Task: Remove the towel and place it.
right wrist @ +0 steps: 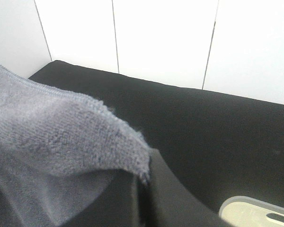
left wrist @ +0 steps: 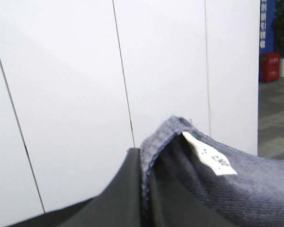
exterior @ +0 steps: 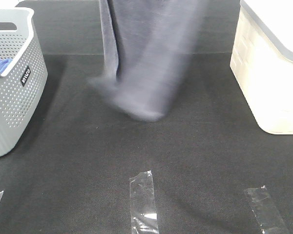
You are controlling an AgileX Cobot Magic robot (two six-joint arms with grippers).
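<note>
We are pinching the towel (exterior: 141, 63) with the left gripper (left wrist: 144, 198) and the right gripper (right wrist: 142, 198), both clamped on its edge. It is hanging, blurred, over the bench (exterior: 78, 151) near the far edge.

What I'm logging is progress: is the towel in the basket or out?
Out. The towel hangs over the black table, apart from the grey basket, pinched by the left hand and right hand.
</note>
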